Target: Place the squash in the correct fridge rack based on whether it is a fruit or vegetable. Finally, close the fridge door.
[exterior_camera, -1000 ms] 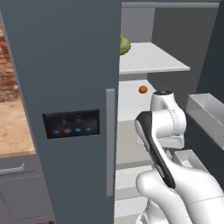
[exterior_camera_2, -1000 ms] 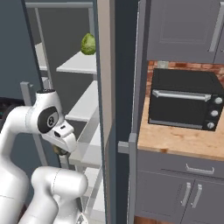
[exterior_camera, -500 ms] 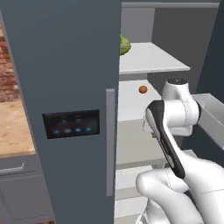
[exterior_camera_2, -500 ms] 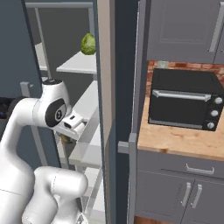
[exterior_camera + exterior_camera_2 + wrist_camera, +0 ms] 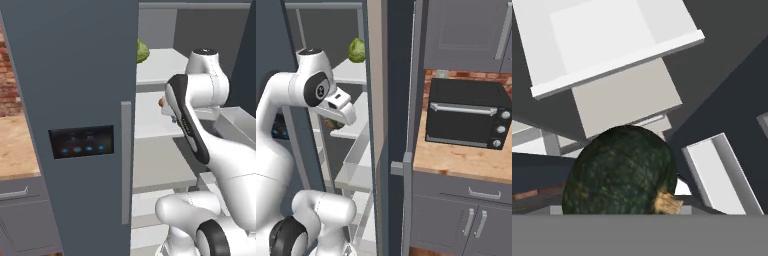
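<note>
Fingers clamped on squash (image 5: 619, 172), seen from hand; base views show cabbage (image 5: 357, 50).

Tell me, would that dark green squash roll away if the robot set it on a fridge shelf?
Probably: the squash looks nearly round, and the shelves look flat and smooth. Its mottled rind looks hard, so it should stay stiff in the grip.
</note>
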You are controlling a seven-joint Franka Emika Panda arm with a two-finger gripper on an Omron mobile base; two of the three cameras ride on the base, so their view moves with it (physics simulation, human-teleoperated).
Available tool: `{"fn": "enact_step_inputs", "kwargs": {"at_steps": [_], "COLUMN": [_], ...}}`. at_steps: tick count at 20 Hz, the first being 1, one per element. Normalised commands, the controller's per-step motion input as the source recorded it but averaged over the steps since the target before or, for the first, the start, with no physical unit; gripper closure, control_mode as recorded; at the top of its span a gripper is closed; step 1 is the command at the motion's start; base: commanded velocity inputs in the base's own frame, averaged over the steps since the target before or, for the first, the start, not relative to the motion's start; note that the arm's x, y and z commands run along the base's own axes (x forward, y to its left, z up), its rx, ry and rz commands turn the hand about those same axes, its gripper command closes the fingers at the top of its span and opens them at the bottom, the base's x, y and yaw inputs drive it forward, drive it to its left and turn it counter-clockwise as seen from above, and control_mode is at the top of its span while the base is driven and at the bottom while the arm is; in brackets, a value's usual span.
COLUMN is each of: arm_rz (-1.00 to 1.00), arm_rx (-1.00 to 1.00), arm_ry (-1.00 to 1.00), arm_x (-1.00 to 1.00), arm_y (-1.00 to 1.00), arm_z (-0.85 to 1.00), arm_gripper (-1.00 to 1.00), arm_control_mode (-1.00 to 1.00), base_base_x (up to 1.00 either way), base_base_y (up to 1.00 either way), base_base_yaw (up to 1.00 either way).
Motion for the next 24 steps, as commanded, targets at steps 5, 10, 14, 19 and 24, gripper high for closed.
{"fn": "enact_step_inputs", "kwargs": {"at_steps": [5,10,14,19,24], "arm_rz": [-0.01,0.0,0.0,0.0,-0.03], "arm_rx": [-0.01,0.0,0.0,-0.02,-0.02], "arm_ry": [-0.19,-0.15,-0.18,-0.15,-0.09], "arm_x": [0.4,0.5,0.58,0.58,0.63], "arm_y": [0.0,0.0,-0.01,0.0,-0.07], "arm_z": [0.69,0.34,0.13,0.2,0.07], "arm_gripper": [1.0,1.0,1.0,1.0,1.0], "arm_control_mode": [-1.0,-1.0,-1.0,-1.0,-1.0], "base_base_x": [0.0,0.0,0.0,0.0,0.0], "base_base_y": [0.0,0.0,0.0,0.0,0.0], "base_base_yaw": [0.0,0.0,0.0,0.0,0.0]}}
